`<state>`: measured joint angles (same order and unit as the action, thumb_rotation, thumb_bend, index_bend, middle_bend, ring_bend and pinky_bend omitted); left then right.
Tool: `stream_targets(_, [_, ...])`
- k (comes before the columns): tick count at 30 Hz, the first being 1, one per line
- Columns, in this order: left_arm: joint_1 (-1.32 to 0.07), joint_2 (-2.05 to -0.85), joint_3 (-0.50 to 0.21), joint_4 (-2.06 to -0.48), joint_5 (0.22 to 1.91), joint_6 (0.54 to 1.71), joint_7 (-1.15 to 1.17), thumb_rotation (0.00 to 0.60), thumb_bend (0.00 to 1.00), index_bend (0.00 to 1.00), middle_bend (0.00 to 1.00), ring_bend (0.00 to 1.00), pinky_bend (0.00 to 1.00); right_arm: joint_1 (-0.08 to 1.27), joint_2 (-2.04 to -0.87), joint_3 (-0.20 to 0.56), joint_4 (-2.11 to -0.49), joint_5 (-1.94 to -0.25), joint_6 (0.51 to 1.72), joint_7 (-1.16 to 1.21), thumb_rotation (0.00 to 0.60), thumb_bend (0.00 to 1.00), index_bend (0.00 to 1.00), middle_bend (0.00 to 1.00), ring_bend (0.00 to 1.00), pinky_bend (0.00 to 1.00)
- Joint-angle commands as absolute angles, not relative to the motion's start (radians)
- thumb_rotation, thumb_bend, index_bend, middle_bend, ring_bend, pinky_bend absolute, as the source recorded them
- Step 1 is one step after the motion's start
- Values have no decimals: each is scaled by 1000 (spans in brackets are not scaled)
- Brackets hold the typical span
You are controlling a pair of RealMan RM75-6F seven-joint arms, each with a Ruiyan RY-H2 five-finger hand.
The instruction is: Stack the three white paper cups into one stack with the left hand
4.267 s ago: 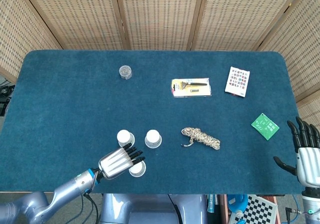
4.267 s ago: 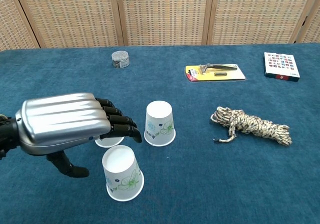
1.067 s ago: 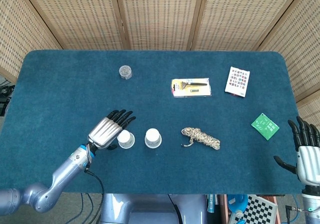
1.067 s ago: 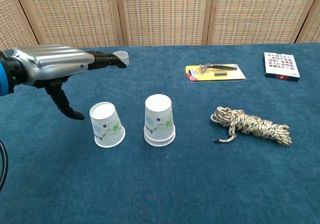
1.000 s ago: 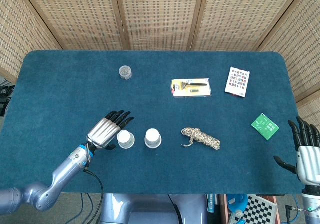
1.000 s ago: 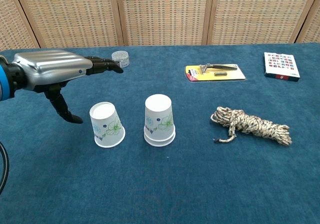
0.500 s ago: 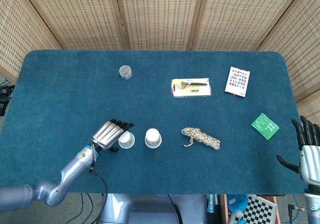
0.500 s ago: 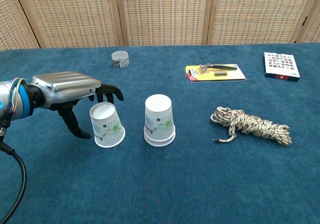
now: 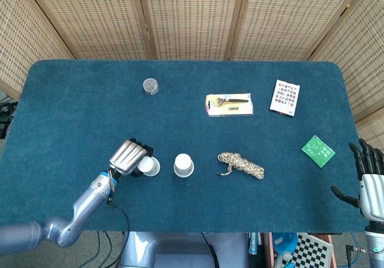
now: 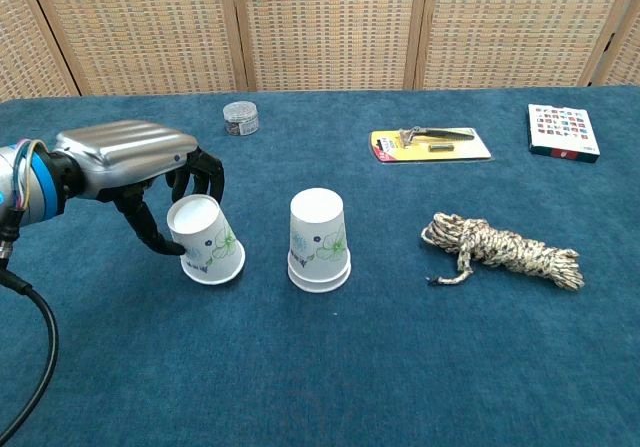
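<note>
— What does the head view show around the stack of two cups (image 9: 183, 165)?

— The stack stands upside down on the blue table (image 9: 72, 112). Just to its left sits the single cup (image 9: 149, 166), with the left hand (image 9: 129, 156) curled over it from the left, grasping it. The rope bundle (image 9: 240, 165) lies right of the stack. Beyond the stack are the small round tin (image 9: 150, 87), the carded tool (image 9: 229, 104) and the card box (image 9: 284, 98); a green card (image 9: 318, 151) lies far to its right. The right hand (image 9: 371, 187) hangs off the table's right edge, fingers spread, holding nothing.

— And the chest view?

— The left hand (image 10: 135, 172) grips the single cup (image 10: 205, 240), fingers behind it and thumb in front, the cup tilted with its top leaning away from the stack (image 10: 319, 240). Cup and stack sit near each other but apart. The rope bundle (image 10: 498, 248) lies right of the stack.
</note>
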<state>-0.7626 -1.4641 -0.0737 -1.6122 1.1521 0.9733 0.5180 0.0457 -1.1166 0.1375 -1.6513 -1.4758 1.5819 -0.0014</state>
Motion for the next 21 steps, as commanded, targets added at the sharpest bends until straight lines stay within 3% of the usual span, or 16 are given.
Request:
stream_targets(1, [-754,-1422,-92,-1664,1193,1006,479,600,191,433,501,466,355,46,-1116,138,-1651,-1475,1581,-1,600,0,27,0,0,0])
stream_targets(13, [-747,-1295,-159,-1831,1308,1054,313,600,191,434,497,465,330,45,-1109,134,-1661,-1479,1578,12,600,0,27,0,0,0])
stream_targets(21, [-772,-1333,-173,-1813,1299,1028,293,600,191,434,464,430,322,45,-1107,136,-1659,-1473,1575,17,600,0,27,0,0,0])
